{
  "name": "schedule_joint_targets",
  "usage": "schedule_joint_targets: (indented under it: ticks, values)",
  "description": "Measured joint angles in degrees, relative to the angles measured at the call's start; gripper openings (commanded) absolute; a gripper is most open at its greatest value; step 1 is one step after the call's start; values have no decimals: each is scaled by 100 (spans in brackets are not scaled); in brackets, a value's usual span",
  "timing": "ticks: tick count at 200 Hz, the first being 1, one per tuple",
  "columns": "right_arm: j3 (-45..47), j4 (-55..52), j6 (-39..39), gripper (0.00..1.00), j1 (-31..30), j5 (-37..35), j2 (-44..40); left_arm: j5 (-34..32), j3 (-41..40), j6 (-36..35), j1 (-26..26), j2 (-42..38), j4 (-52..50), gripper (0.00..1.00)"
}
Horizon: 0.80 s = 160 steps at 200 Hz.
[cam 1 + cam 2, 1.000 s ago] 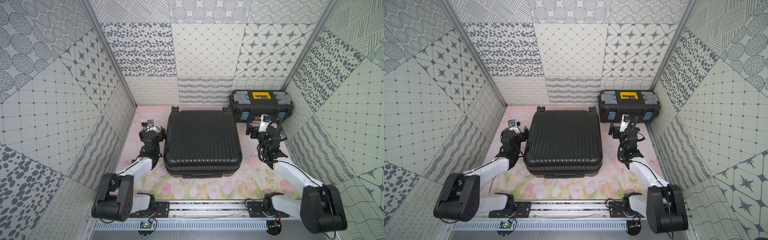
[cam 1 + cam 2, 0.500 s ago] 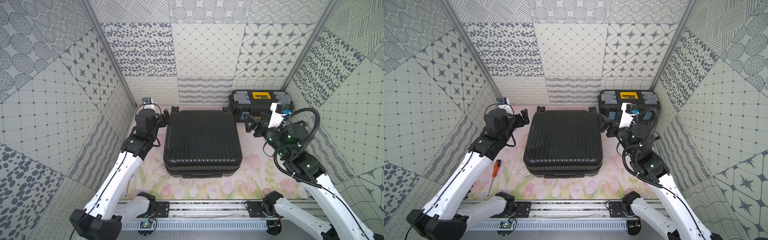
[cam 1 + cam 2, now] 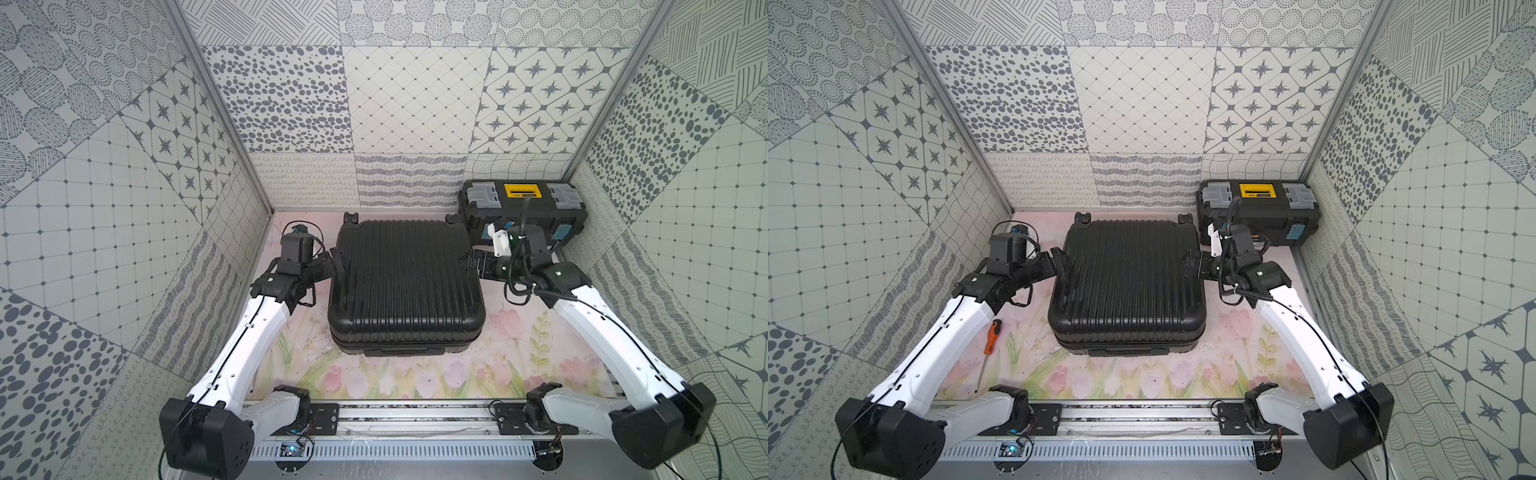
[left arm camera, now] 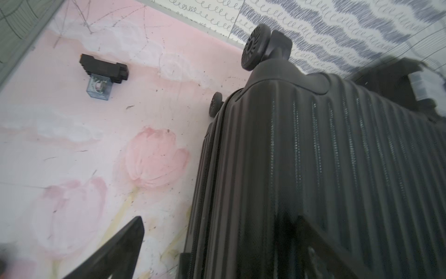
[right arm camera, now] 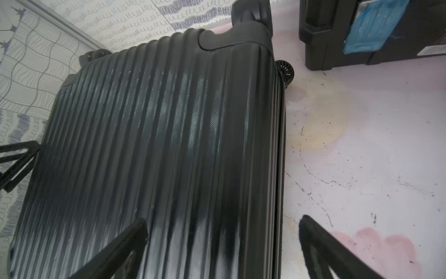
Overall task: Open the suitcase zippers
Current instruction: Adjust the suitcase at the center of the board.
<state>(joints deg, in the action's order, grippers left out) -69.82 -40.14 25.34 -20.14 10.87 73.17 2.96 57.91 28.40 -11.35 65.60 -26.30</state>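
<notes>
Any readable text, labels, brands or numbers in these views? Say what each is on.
No text is legible in any view.
Yellow panel on the toolbox: dark marks, too small to read.
Blue sticker on the toolbox front: no print legible.
White label beside it: cut off and blurred.
Suitcase: no brand or marking visible.

Both top views are bright and sharp, with soft even light from above and only a thin dark shadow under the suitcase (image 3: 405, 286). Both wrist views are smeary. Pale shine streaks it just ahead of the right gripper (image 5: 223, 219), and its fingers (image 5: 321, 244) look fuzzy
</notes>
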Motion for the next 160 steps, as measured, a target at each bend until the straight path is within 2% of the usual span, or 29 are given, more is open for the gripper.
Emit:
schedule_joint_targets:
  ticks: [21, 32, 50, 64, 90, 118, 143, 160]
  values:
    - [-313, 57, 37, 99, 114, 142, 691, 503, -313, 363, 22, -44, 472, 95]
    - [-415, 116, 79, 98, 223, 227, 887, 693, -501, 562, 31, -133, 697, 94]
    - [-684, 114, 66, 96, 273, 358, 1143, 1403, -883, 813, -57, -380, 944, 94]
    - [-872, 140, 44, 95, 317, 485, 1384, 1633, -1156, 1021, -168, -610, 1045, 94]
    - [-1381, 98, -7, 94, 393, 605, 1884, 1432, -1556, 1320, -573, -1104, 1222, 92]
    - [-2159, 234, -199, 95, 374, 588, 2616, 1165, -1766, 1585, -1189, -1670, 872, 90]
    - [-2833, 326, -452, 95, 212, 758, 3206, 990, -1738, 1829, -1792, -2234, 101, 90]
    - [-3025, 299, -629, 97, 26, 798, 3320, 791, -1473, 1880, -2151, -2623, -713, 91]
